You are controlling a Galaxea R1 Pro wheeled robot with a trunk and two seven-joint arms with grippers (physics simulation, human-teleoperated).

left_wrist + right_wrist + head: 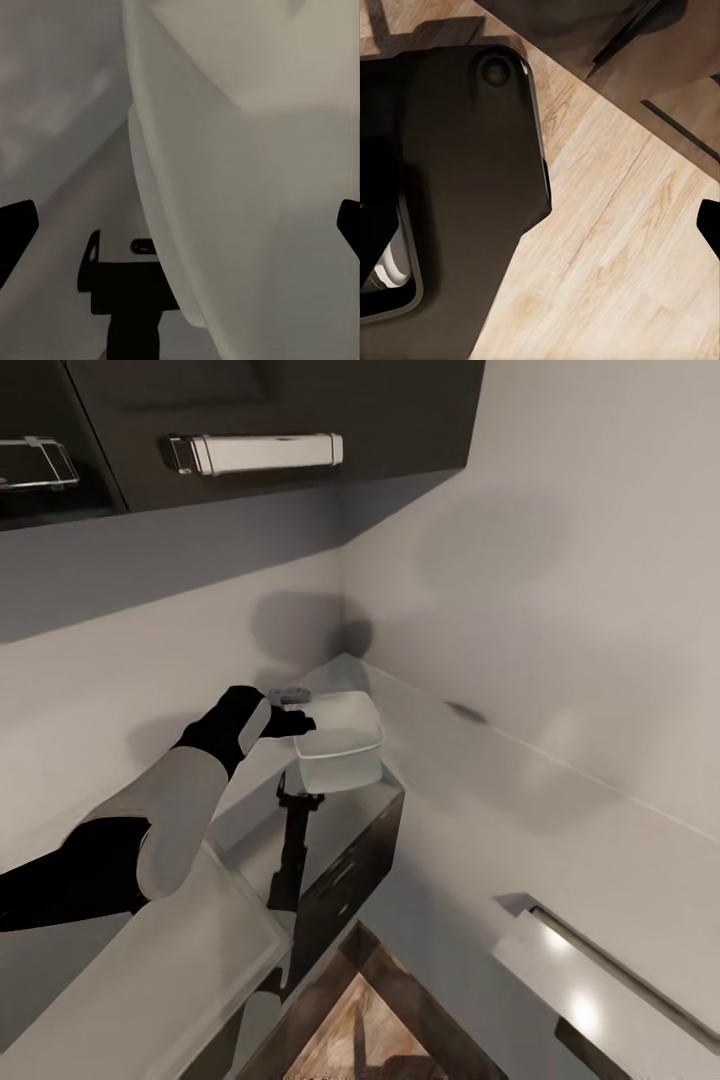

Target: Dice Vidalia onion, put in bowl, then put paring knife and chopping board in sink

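At the countertop's (160, 970) near end, reaching forward with the left arm, left gripper (292, 712) meeting the near rim of the bowl (340, 755). Sitting further along, towards the corner, just ahead of the fingers. Spread wide in the wrist view, clasping nothing. Right gripper hanging over wooden floor (615, 247), seemingly parted.

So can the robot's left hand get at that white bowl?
Probably yes. The left hand is already at the rim of the white bowl on the countertop, with nothing between them. Whether it grips it, I cannot tell.
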